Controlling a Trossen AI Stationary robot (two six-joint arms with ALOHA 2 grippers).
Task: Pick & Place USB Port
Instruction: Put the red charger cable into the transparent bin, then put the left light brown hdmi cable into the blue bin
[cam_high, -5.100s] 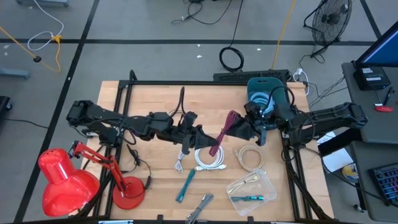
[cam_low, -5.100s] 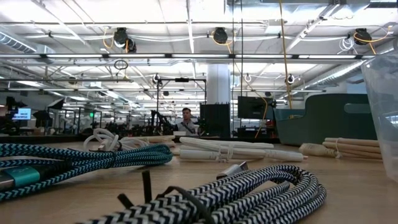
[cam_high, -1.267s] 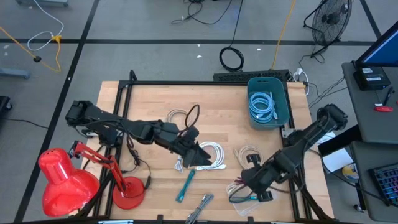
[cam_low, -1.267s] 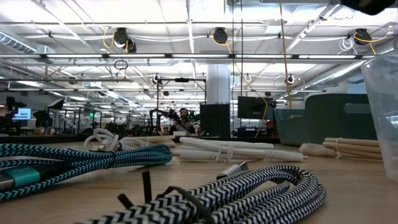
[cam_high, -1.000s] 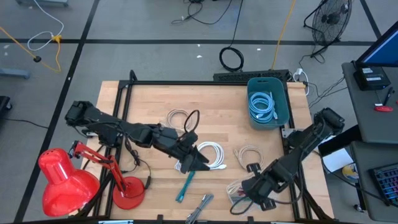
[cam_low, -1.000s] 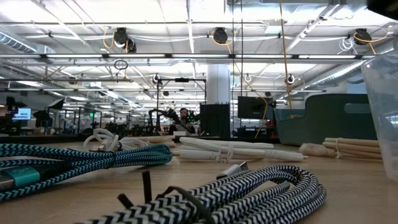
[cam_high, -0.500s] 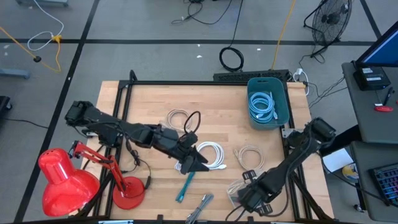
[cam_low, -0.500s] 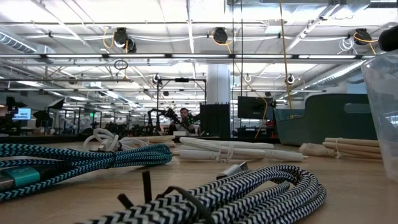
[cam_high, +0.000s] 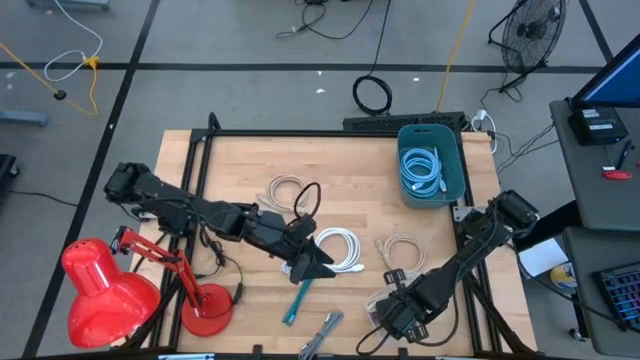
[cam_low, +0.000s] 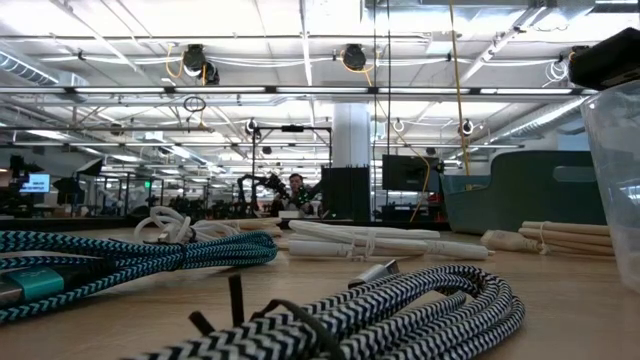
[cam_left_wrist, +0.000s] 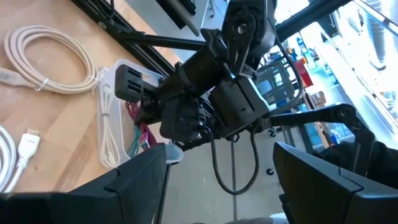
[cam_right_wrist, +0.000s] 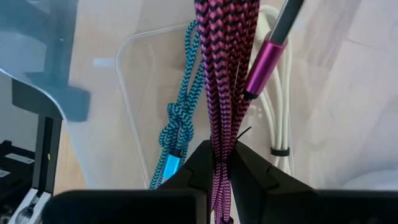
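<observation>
while no writing is legible, right gripper (cam_right_wrist: 217, 163) pinches a pink-and-black braided usb cable (cam_right_wrist: 225, 68) above the clear plastic tray (cam_right_wrist: 134, 93); left gripper (cam_high: 312, 265) gapes, empty.

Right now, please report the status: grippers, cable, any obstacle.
Right gripper shut on pink braided cable, above clear tray. Left gripper open, by white cable. Tray already holds teal cable.

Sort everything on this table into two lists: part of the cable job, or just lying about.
Job:
- right gripper, shut on the pink braided USB cable
- clear plastic tray beneath it, holding a teal braided cable and a white cable
- left gripper, open, over the white coiled cable

Lying about:
- red desk lamp
- teal bin
</observation>
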